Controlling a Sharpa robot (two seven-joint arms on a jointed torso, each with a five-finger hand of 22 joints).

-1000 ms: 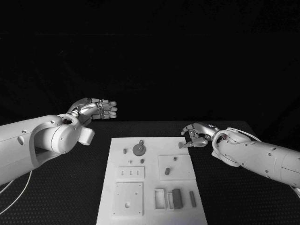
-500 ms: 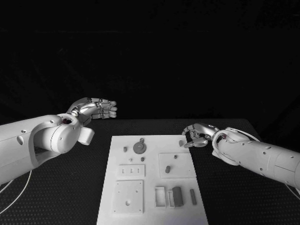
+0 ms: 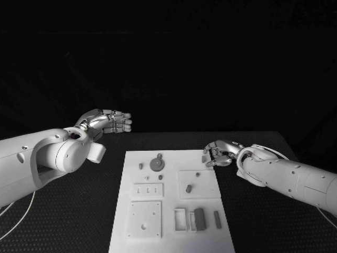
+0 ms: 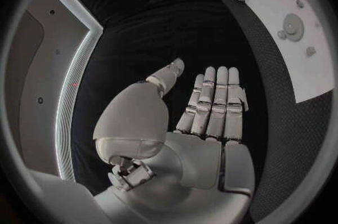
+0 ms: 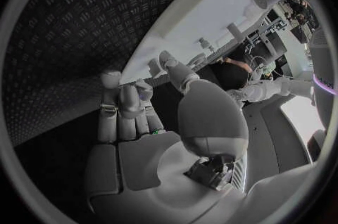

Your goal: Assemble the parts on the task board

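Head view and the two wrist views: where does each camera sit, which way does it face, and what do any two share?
Head view: on the robot's head, looking down at the task board; both arms enter, left hand raised, right hand at the board's edge.
Left wrist view: behind the left hand, fingers together, facing the black table.
Right wrist view: behind the right hand, facing the board's edge.
Shared: the left wrist and head views both show the board and the right hand.

Dim, dark surroundings; sharp centre, fisheye bending at edges.
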